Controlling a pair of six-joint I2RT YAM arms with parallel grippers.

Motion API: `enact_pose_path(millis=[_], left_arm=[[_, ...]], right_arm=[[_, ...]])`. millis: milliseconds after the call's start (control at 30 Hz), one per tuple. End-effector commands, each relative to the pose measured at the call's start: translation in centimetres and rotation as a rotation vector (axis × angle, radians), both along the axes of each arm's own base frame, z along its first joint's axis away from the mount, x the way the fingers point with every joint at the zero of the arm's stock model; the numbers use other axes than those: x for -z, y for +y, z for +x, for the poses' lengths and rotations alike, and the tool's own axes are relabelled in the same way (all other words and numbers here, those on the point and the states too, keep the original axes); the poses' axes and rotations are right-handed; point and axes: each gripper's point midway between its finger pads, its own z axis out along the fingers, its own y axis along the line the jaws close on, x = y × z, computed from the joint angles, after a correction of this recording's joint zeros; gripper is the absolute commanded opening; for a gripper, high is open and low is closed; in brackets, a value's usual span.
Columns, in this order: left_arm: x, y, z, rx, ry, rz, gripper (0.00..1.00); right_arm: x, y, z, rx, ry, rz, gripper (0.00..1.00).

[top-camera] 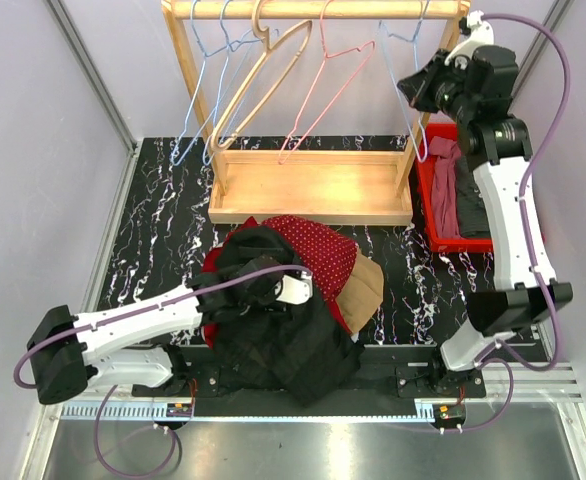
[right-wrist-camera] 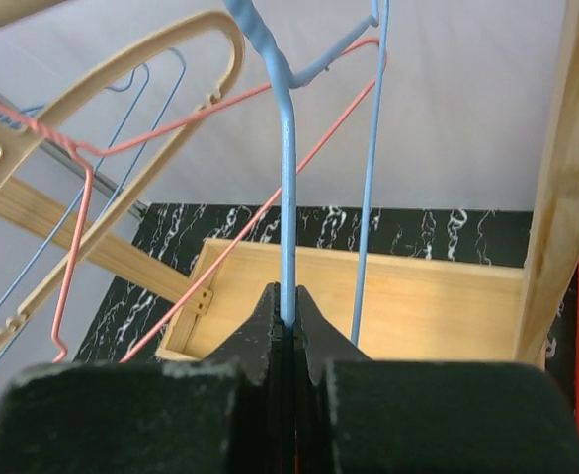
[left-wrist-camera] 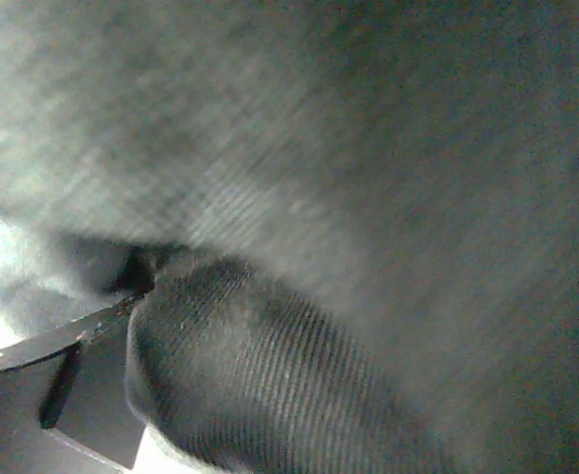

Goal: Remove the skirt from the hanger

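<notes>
A dark skirt (top-camera: 283,350) lies crumpled on a heap of clothes at the near middle of the table. My left gripper (top-camera: 291,290) is pressed into that heap. In the left wrist view dark ribbed skirt cloth (left-wrist-camera: 349,197) fills the frame, and one finger (left-wrist-camera: 82,380) shows far out at the lower left, so the jaws stand open with cloth bulging between them. My right gripper (top-camera: 413,85) is up at the rack's right end. It is shut (right-wrist-camera: 291,301) on the wire of a bare blue hanger (right-wrist-camera: 288,178) that hangs from the rail.
A wooden rack (top-camera: 313,190) at the back holds a pink hanger (top-camera: 323,90), a wooden hanger (top-camera: 273,70) and more blue ones (top-camera: 203,100). A red polka-dot garment (top-camera: 318,245) and a tan one (top-camera: 368,290) share the heap. A red bin (top-camera: 438,215) with clothes stands at right.
</notes>
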Motion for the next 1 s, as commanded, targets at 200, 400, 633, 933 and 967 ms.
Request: enact_pose_path(millis=[200, 400, 633, 933, 967], left_arm=[[-19.2, -0.6, 0.3, 0.047, -0.202, -0.320, 0.99], [-31.0, 0.5, 0.2, 0.003, -0.348, -0.570, 0.99], [-37.1, 3.4, -0.5, -0.044, -0.436, -0.715, 0.99], [-43.9, 10.5, -1.1, -0.272, -0.565, -1.007, 0.99], [-43.7, 11.0, -1.1, -0.301, -0.563, -1.027, 0.99]], right_arm=[[-0.7, 0.2, 3.9, 0.010, -0.004, -0.024, 0.00], [2.5, 0.4, 4.1, 0.008, 0.059, -0.014, 0.00], [3.8, 0.3, 2.8, 0.006, 0.083, -0.017, 0.00], [5.3, -0.9, -0.4, 0.037, 0.108, -0.048, 1.00], [5.4, -1.0, -1.5, 0.039, 0.109, -0.048, 1.00]])
